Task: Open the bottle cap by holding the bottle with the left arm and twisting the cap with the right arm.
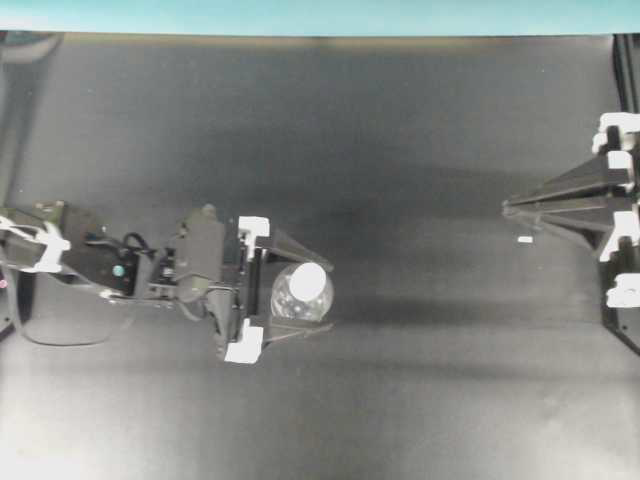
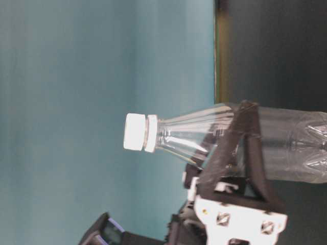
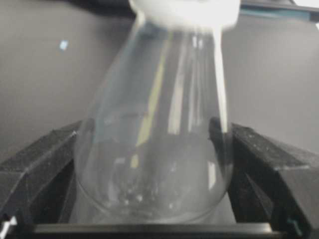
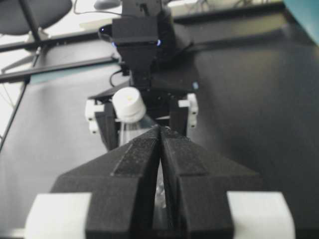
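Left Hand Brackets Bottle, Cap Untouched

A small clear bottle (image 1: 300,293) is standing upright on the dark tabletop (image 1: 400,130), its white bottle cap (image 1: 308,279) sitting in place on the neck. The left hand (image 1: 300,292) is spread wide with one finger on each side of the bottle's round body; the wrist view shows the black fingers (image 3: 45,164) flanking the plastic closely, though whether they are touching it cannot be told, and no squeeze is showing. Well away from the bottle, toward the tabletop's far side, the right hand (image 1: 512,207) is clenched tight with nothing between its fingers, pointing toward the bottle. A tiny white fleck (image 1: 525,240) is lying on the tabletop just beside that hand. By appearances the job is barely beginning: the hold is not yet made, and the closing of the left hand, the right arm's approach and the twisting of the cap all remain. The bottle is looking empty, with only reflections showing through its clear wall
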